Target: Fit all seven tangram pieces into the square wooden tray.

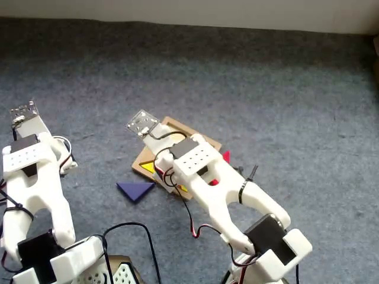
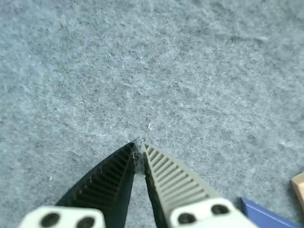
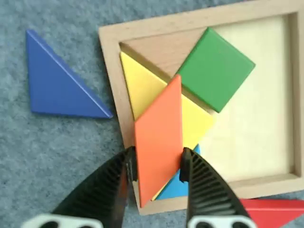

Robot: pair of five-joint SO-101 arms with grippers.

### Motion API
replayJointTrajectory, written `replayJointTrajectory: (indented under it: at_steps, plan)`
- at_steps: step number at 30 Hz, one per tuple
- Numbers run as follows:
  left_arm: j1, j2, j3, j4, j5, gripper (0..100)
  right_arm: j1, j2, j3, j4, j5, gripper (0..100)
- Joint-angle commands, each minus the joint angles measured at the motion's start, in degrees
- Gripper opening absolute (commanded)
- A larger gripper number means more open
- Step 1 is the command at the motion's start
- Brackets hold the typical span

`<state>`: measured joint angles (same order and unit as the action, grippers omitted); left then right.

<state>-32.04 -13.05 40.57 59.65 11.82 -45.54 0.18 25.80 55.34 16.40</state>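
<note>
The square wooden tray [image 3: 110, 71] [image 1: 172, 123] lies on the grey carpet under my right arm. My right gripper [image 3: 159, 166] is shut on an orange parallelogram [image 3: 159, 142], held above the tray's edge and over a yellow triangle [image 3: 137, 85]. A green square [image 3: 216, 66] and a light blue piece [image 3: 173, 186] also sit in the tray. A dark blue triangle [image 3: 54, 80] [image 1: 136, 190] rests on the carpet beside the tray, and a red piece [image 3: 273, 211] [image 1: 225, 157] lies outside another edge. My left gripper [image 2: 139, 147] is shut over bare carpet, holding nothing.
Grey carpet runs all around the tray, with open floor to the far side and right in the high view. A pale wall strip [image 1: 237, 15] borders the far edge. The dark blue triangle's corner [image 2: 261, 213] shows near my left gripper.
</note>
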Motion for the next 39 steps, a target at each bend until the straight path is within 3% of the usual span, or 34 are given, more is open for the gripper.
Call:
replayJointTrajectory:
  at_steps: [1,4,10,13,30,39]
  plan:
    - [-0.7,-2.0,-0.2,-0.8,-0.4,1,-0.7,-3.5,0.3,-1.9,-0.5,9.9]
    - [-0.7,-2.0,-0.2,-0.8,-0.4,1,-0.4,-3.6,0.8,-1.6,-0.5,12.9]
    - [-0.7,-2.0,-0.2,-0.8,-0.4,1,-1.9,-4.2,0.4,4.1,0.0,29.7]
    - [-0.7,-2.0,-0.2,-0.8,-0.4,1,-4.3,-4.2,0.7,4.5,3.9,29.8]
    - [-0.7,-2.0,-0.2,-0.8,-0.4,1,-6.8,-3.5,7.4,-6.5,4.9,29.6]
    - [-0.7,-2.0,-0.1,-0.8,-0.4,1,-10.8,-4.2,10.9,-6.5,7.9,29.6]
